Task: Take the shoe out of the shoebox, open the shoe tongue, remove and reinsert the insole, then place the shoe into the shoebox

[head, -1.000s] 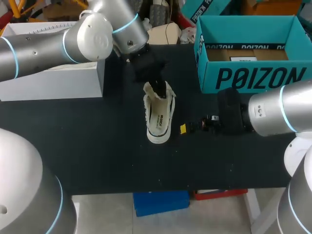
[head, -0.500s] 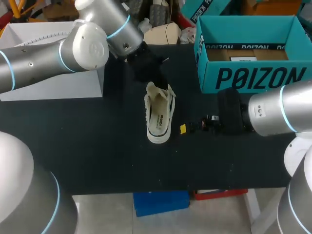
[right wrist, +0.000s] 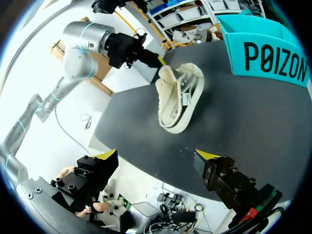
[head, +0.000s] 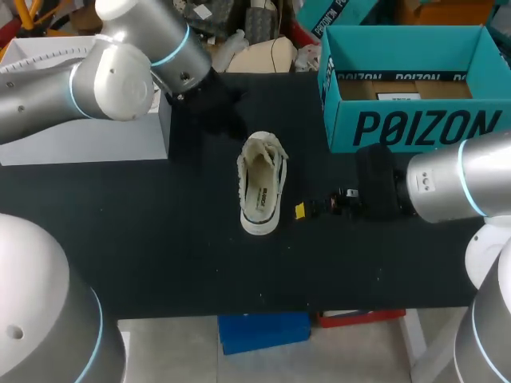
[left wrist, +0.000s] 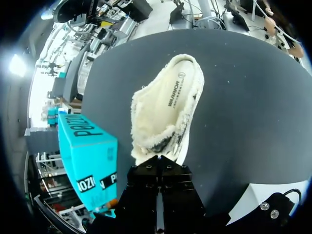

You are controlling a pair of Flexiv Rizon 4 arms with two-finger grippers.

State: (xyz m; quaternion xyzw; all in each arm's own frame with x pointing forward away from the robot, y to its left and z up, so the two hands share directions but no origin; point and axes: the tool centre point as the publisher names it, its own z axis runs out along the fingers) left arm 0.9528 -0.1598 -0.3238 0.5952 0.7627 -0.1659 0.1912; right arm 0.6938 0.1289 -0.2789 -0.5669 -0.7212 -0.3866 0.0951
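Note:
A cream sneaker (head: 261, 188) with fleecy lining stands on the black table (head: 144, 239), opening up and insole showing. In the left wrist view the sneaker (left wrist: 168, 112) lies just ahead of my left gripper (left wrist: 158, 162), whose fingers are shut with nothing between them. From above, that left gripper (head: 233, 124) hangs behind and left of the shoe's toe, apart from it. My right gripper (right wrist: 157, 155) is open, and the sneaker (right wrist: 179, 97) lies ahead of it. From above, the right gripper (head: 307, 210) rests just right of the shoe. The teal shoebox (head: 411, 88) stands open at the back right.
A white box (head: 88, 128) sits at the back left under my left arm. The teal shoebox (left wrist: 87, 151) shows at the left in the left wrist view, and in the right wrist view the shoebox (right wrist: 265, 53) stands beyond the shoe. Bare black table stretches in front of the shoe.
My left gripper has pulled out of the shoe's opening and moved back and to the left. The shoe stays in place. The right arm has not moved.

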